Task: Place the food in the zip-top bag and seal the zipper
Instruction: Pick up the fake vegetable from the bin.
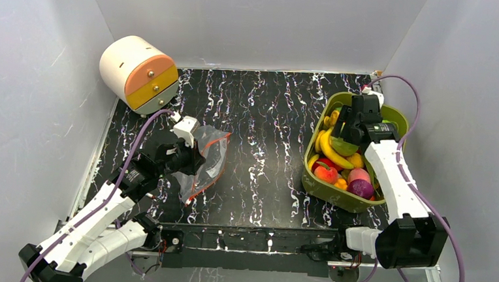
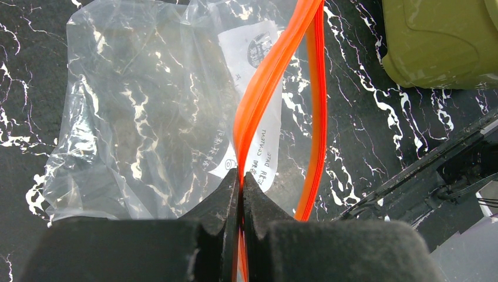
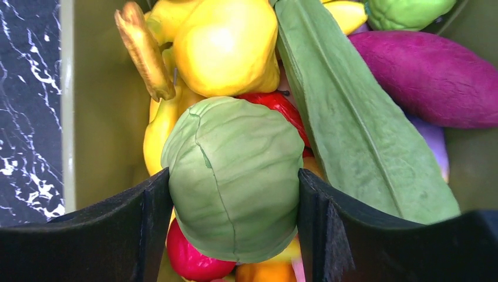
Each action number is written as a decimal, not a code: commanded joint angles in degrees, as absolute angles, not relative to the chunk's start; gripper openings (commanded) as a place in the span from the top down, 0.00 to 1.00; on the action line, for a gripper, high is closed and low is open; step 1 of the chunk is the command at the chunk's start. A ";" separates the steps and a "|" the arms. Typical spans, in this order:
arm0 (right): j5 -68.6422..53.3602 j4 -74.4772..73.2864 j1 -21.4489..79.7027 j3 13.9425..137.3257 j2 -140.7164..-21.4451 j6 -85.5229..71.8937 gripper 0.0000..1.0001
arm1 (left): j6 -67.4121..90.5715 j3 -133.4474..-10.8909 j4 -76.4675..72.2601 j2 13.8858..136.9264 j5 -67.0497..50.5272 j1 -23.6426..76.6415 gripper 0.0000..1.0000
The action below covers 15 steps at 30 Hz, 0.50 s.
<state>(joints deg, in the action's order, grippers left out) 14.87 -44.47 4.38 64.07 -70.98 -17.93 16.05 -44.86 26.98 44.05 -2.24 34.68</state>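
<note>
The task is at an early stage. The clear crinkly plastic zip-top bag [image 2: 141, 106] is held partly up above the black marbled bench [image 1: 267, 129], left of centre in the top view, and nothing can be seen inside it. Its red-orange zipper strip [image 2: 264, 82] stands parted into two bands, so the mouth looks open. The left fingers [image 2: 241, 175] are clenched on the nearer band, pinching it at the bottom centre of the left wrist view.

All the food visible sits in the olive-green plastic tub [image 1: 335, 193] at the right of the top view. There the right fingers [image 3: 234, 191] press against both sides of a green round toy cabbage [image 3: 235, 147], grasping it among yellow toy bananas [image 1: 331, 149], a long green leafy piece [image 3: 352, 117] and a purple toy sweet potato [image 3: 428, 76]. Lifting that piece, carrying it across, loading the rest and closing the zipper are all left to do.

A white printed label [image 2: 252, 64] on the bag carries a round mark and small words. These seem to read "CONTENTS" and "DATE", though the print is too fine to be sure.
</note>
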 commanded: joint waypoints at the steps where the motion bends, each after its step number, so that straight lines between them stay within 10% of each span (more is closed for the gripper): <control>1: 17.49 -46.19 4.20 71.23 -67.21 -19.32 0.47 | 15.65 -44.46 26.19 43.97 -3.03 34.77 1.00; 15: 3.97 -51.23 4.92 78.10 -62.04 -20.93 0.50 | 15.73 -44.39 26.02 44.27 -3.58 34.73 1.00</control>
